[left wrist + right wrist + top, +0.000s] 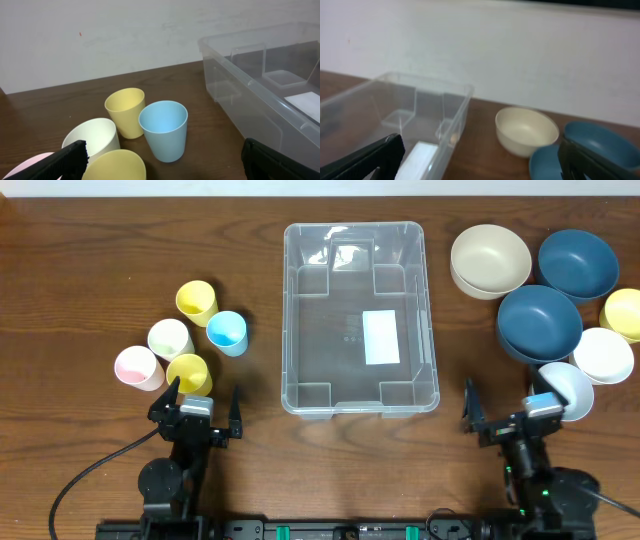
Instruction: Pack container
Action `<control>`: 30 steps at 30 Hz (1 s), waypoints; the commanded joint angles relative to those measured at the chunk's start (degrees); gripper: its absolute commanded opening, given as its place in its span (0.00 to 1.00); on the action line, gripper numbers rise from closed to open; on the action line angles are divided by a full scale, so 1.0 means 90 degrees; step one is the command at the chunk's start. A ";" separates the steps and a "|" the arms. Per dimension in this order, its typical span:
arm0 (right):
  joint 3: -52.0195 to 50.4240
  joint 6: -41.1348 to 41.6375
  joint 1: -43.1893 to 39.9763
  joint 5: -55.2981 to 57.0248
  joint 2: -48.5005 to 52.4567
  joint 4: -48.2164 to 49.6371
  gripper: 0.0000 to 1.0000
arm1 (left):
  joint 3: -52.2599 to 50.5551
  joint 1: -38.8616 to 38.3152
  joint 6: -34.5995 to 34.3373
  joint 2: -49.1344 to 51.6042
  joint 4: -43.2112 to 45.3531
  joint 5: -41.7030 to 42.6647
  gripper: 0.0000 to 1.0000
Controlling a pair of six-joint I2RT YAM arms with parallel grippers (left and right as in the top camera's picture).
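The clear plastic container point(291, 320) sits empty in the middle of the table, a white label on its base. My left gripper point(205, 396) stands open at the front left, just short of a cluster of cups. Its view shows the container wall point(250, 87) to the right and nothing between the fingers point(75, 156). At the front right my right gripper point(500, 392) is open too, holding nothing. The container corner point(455, 107) lies to its left.
Left of the container stand several cups: yellow point(196, 300), blue point(227, 332), white point(170, 338), pink point(138, 367) and a second yellow point(188, 372). On the right are bowls: beige point(490, 260), two dark blue point(578, 264) point(539, 322), yellow point(625, 313), white point(603, 355).
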 commanded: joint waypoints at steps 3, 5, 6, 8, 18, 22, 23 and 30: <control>0.1790 -0.0092 -0.0134 0.0068 0.1727 -0.1229 0.99 | -0.0119 0.0029 0.0061 -0.0032 -0.0197 0.0090 0.98; 0.2562 -0.0121 -0.0189 -0.0209 0.2482 -0.1974 0.99 | -0.0119 0.0029 0.0061 -0.0032 -0.0197 0.0090 0.98; 0.2956 -0.0134 -0.0204 -0.0427 0.2844 -0.2336 0.99 | -0.0119 0.0029 0.0061 -0.0032 -0.0197 0.0090 0.98; 0.3691 -0.0136 -0.0204 -0.0704 0.3456 -0.3038 0.99 | -0.0119 0.0029 0.0061 -0.0032 -0.0197 0.0090 0.98; 0.5610 0.0656 -0.1200 0.0138 0.5085 -0.4046 0.99 | -0.0119 0.0029 0.0061 -0.0032 -0.0197 0.0090 0.98; 0.5661 0.0719 -0.1469 -0.1688 0.5433 -0.4486 0.99 | -0.0119 0.0029 0.0061 -0.0032 -0.0197 0.0090 0.98; 0.5654 0.0695 -0.1469 -0.1681 0.5503 -0.4590 0.99 | -0.0119 0.0029 0.0061 -0.0032 -0.0197 0.0090 0.98; 0.5649 0.4228 -0.2118 0.0865 0.6105 -0.4966 0.99 | -0.0119 0.0029 0.0061 -0.0032 -0.0197 0.0090 0.98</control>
